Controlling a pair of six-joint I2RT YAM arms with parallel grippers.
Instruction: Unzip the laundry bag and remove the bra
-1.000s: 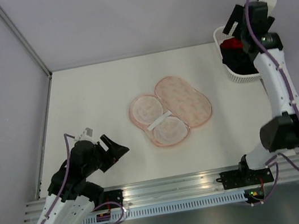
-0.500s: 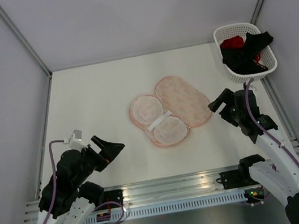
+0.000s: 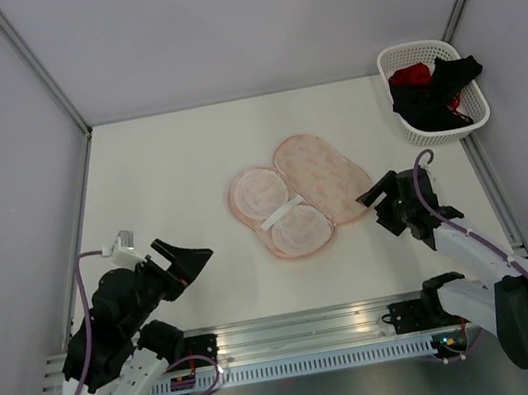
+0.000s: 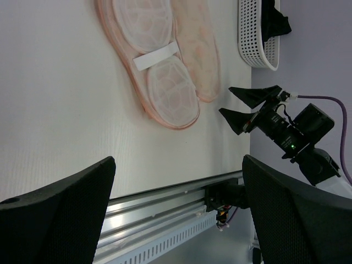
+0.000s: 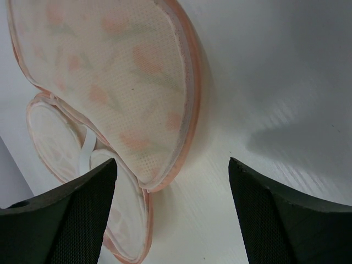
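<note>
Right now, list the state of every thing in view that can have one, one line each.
Laundry bag: unzipped, spread open flat on the table, cups up, no garment inside.
Bra: out of the bag, lying in the basket, partly over its rim.
Red garment: in the basket.
Basket: upright, holding clothes.
Left tool: open, empty.
Right tool: open, empty, beside the bag.

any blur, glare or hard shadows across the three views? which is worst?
Top external: even soft light, sharp, no glare, the laundry bag barely shadowed. Left wrist: the left fingers dark and out of focus up close, the bag crisp. Right wrist, the worst: the right fingers blurred, a broad soft grey shadow on the table, the bag's mesh sharp.
</note>
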